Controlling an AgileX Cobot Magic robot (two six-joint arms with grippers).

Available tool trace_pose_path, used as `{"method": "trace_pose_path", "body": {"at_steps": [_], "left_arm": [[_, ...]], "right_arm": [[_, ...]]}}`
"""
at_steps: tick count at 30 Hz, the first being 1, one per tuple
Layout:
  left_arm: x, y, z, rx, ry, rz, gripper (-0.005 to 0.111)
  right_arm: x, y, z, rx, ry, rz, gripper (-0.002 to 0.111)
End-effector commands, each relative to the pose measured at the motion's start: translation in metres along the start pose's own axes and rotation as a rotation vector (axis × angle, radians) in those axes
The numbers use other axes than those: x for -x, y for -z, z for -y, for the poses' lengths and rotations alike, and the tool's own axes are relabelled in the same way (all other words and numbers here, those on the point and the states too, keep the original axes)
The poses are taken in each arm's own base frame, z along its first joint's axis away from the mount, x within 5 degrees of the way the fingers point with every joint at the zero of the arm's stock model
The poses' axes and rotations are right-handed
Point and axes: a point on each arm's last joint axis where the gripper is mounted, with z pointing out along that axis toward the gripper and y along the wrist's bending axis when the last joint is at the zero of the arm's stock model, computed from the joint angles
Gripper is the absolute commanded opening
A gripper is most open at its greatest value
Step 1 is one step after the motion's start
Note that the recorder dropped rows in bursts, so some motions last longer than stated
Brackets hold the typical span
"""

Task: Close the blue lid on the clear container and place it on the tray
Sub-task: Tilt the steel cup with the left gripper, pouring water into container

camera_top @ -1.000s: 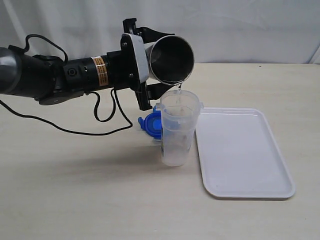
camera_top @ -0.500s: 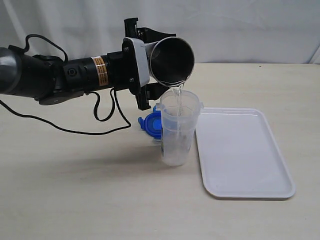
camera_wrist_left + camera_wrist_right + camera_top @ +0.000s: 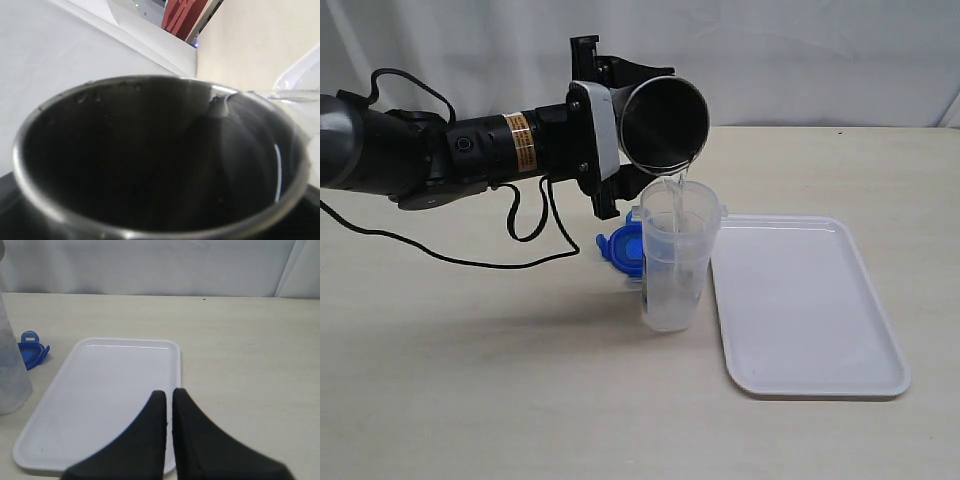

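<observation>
I see a cup (image 3: pixel 665 122) of grey metal, dull inside with a shiny rim. The container (image 3: pixel 672 270) is clear, glossy plastic, and the lid (image 3: pixel 618 247) is smooth blue plastic. The tray (image 3: pixel 800 310) looks like white satin plastic, on a matt, pale table (image 3: pixel 470 390).

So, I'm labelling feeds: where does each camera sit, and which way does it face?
Exterior view: off the arms, facing across the table to a white curtain; left gripper tips a grey steel cup over the tall clear plastic container.
Left wrist view: on that wrist, looking into the cup's mouth; hardly any arm shows.
Right wrist view: on that wrist, looking over the flat white rectangular tray towards the curtain; right gripper shows, black fingers closed.
Exterior and right wrist share the tray, container and small blue plastic lid.
</observation>
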Motion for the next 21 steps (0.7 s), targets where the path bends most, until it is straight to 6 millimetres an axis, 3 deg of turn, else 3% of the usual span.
{"method": "trace_pose_path", "body": {"at_steps": [1,21], "left_arm": [[0.0070,0.0000,-0.0117,0.066,-0.030,0.047,0.000],[0.0074,0.0001,-0.0120,0.071,-0.124,0.048,0.000]], "right_arm": [[0.0005,0.0001,-0.0001,0.001,-0.003,0.014,0.005],[0.0005,0.0001,-0.0001,0.001,-0.003,0.014,0.005]]}}
